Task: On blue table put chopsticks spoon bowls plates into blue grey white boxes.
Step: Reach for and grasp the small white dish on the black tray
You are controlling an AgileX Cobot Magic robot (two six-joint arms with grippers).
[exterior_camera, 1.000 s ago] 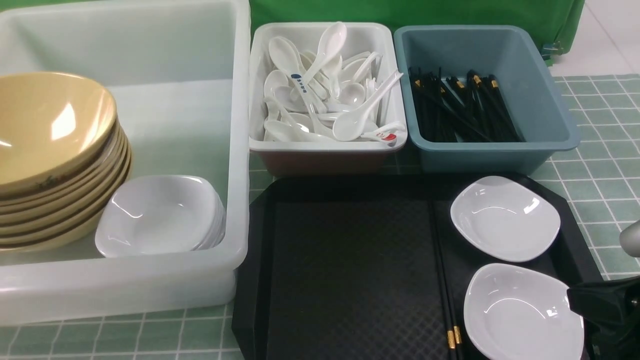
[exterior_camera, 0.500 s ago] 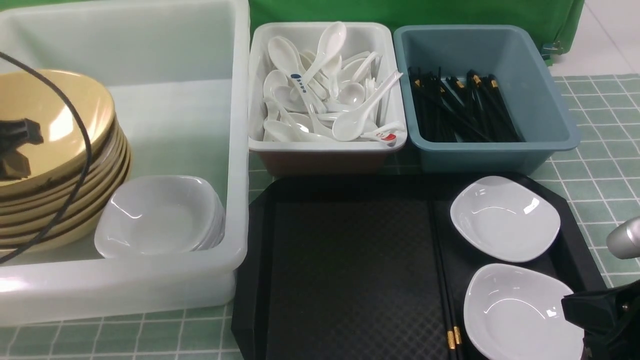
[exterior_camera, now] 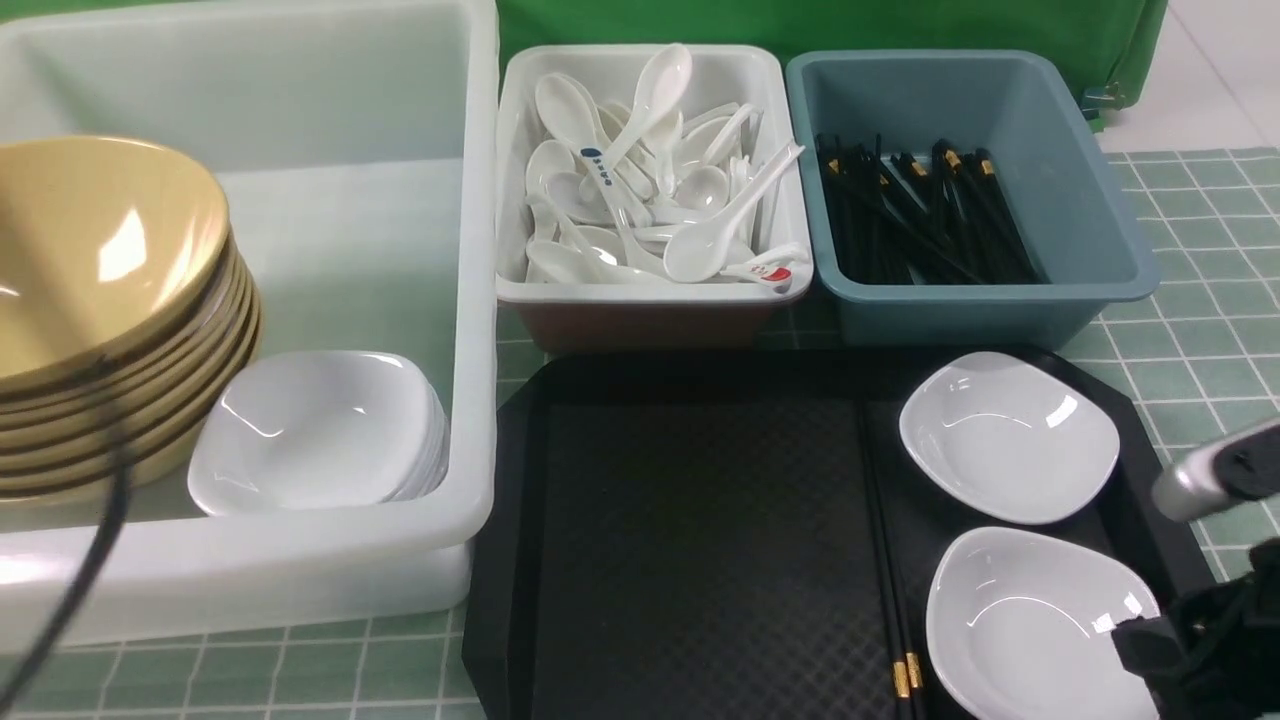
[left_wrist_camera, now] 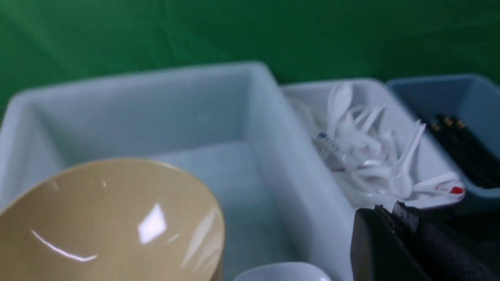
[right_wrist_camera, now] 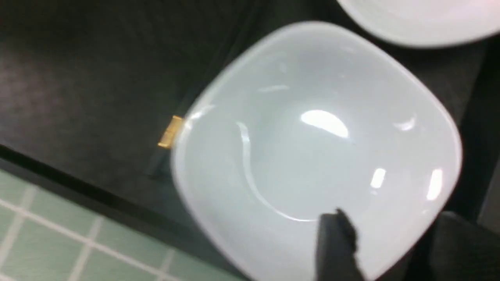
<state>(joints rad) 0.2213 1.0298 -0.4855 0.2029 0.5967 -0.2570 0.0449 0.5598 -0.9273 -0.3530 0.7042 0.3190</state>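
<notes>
Front view, lower right: what's new w/ small glossy white rounded-square plate [exterior_camera: 1030, 620] on black tray [exterior_camera: 700, 520]?
– Right gripper [right_wrist_camera: 392, 230] moved in, jaws now wide astride its rim, no grip yet. Pickup prob. next. Left gripper withdrew, shut.

No wording is legible anywhere in the scene. A blue-marked spoon [exterior_camera: 597, 168], lying toward ten o'clock in the pile inside the white box [exterior_camera: 650, 292], carries a blue strip with tiny white characters along its handle, too small to read. A red-marked spoon [exterior_camera: 770, 272] at the box's five o'clock corner bears a red-and-white emblem, a mere red blur in the left wrist view [left_wrist_camera: 441, 189].
</notes>
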